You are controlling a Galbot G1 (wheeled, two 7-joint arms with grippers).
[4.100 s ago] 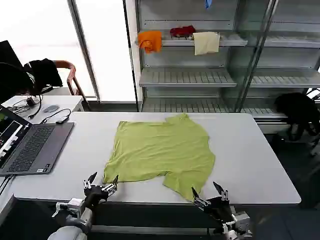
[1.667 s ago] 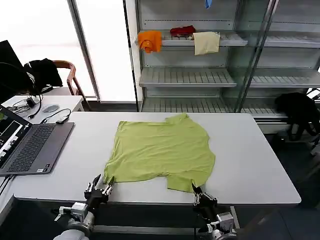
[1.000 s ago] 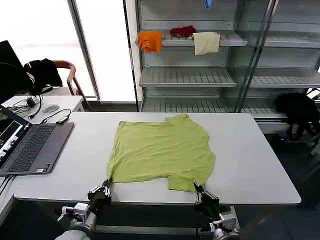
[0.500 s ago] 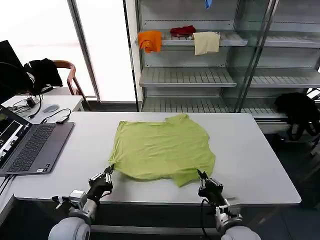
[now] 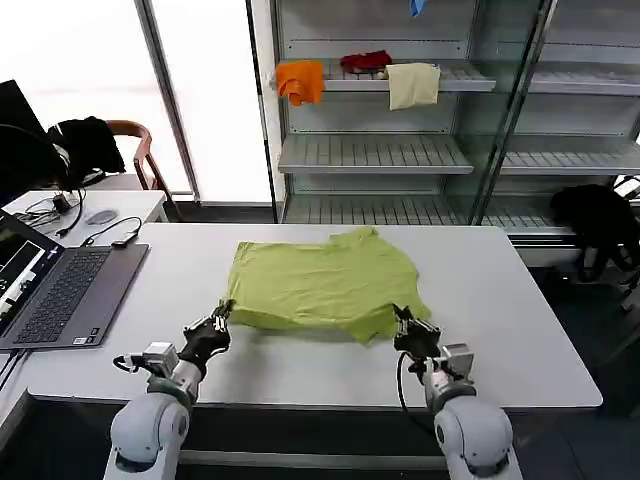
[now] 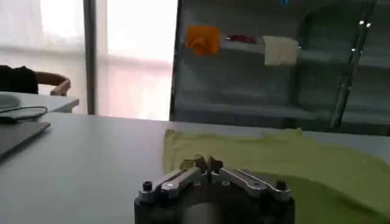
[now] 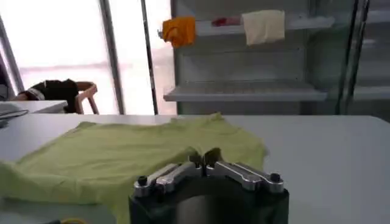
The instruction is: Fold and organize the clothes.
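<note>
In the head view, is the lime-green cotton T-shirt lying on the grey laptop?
No, the lime-green cotton T-shirt lies on the white table, well apart from the grey laptop at its left edge.

- the head view looks forward and down from above the white table (image 5: 520,330), taking in the shelving (image 5: 400,150) behind.
- each wrist view sits low, just behind its own gripper, facing across the tabletop toward the shelving.
- all three views share the lime-green t-shirt (image 5: 325,285) and the orange cloth (image 5: 300,80).
</note>
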